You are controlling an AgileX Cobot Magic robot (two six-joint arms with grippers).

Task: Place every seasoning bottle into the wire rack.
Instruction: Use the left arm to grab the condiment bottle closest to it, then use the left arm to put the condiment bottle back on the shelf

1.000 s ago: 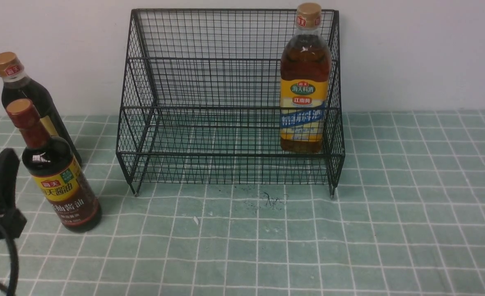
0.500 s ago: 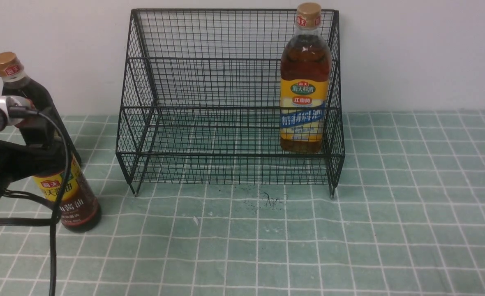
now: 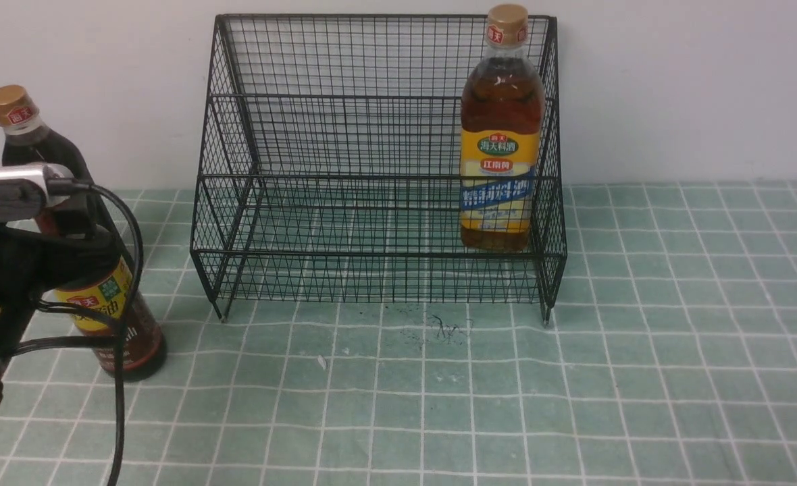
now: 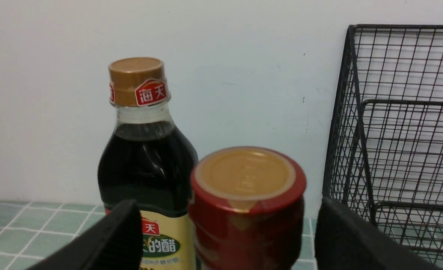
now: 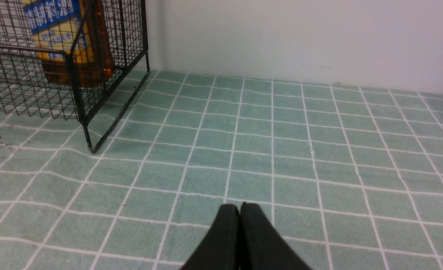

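Observation:
The wire rack (image 3: 344, 135) stands against the wall, and the amber seasoning bottle (image 3: 500, 169) stands upright at its right end. Two dark seasoning bottles stand on the cloth left of the rack. The gold-capped one (image 3: 13, 111) is at the back; the reddish-necked one (image 3: 118, 317) is in front. My left gripper (image 3: 67, 229) is open and straddles the reddish neck (image 4: 246, 180), with a gap on both sides. The gold-capped bottle (image 4: 146, 161) is just behind it and the rack (image 4: 394, 131) is beside it. My right gripper (image 5: 239, 205) is shut and empty, well above the cloth, away from the rack.
A green checked cloth (image 3: 574, 378) covers the table, and a white wall (image 3: 675, 81) rises right behind the rack. Dark scuff marks (image 3: 449, 329) lie on the cloth before the rack. The left arm's cable (image 3: 125, 378) hangs in front of the reddish-necked bottle.
My left arm has come up from the lower left edge and moved to the reddish-necked bottle, now covering its neck. The bottles, rack and right gripper have not moved.

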